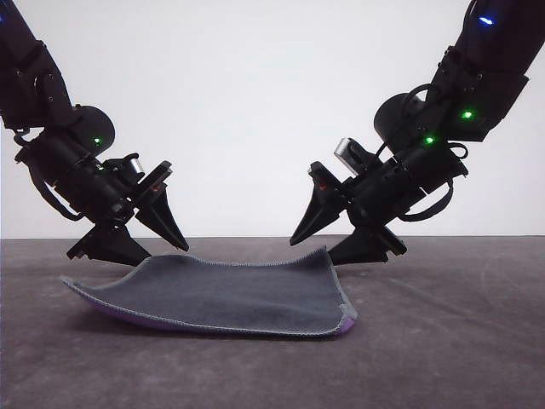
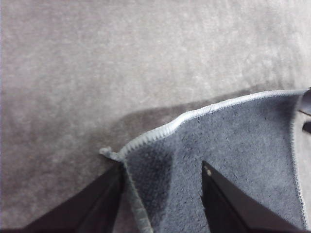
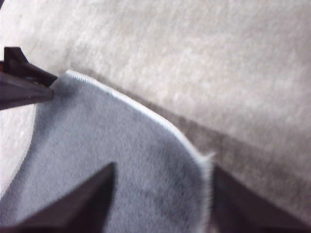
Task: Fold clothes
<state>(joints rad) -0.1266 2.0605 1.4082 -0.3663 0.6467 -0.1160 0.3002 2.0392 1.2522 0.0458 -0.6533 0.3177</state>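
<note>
Front view is showing one cloth point(image 1: 230, 294) lying on the grey table point(image 1: 460, 341), dark grey face up, with a sliver of purple peeking out along its near edge and at its near right corner. Two pincers are working over it, one at each far corner. The left gripper point(image 1: 140, 243) is standing with its two fingers spread apart, and the cloth's far left corner is sitting between and just below the tips. The right gripper point(image 1: 328, 247) is likewise standing spread, with the cloth's far right corner, slightly raised, lying just beside its tips. Neither pincer is gripping anything. In the left wrist view the stitched pale edging of the cloth point(image 2: 233, 141) is running between the two dark fingers point(image 2: 223, 199), one finger sitting off the cloth, the other over it. In the right wrist view the cloth point(image 3: 121, 150) is lying under the spread fingers point(image 3: 82, 199), and the left gripper point(image 3: 24, 85) is showing at the opposite corner. No writing or brand marks are readable anywhere.
</note>
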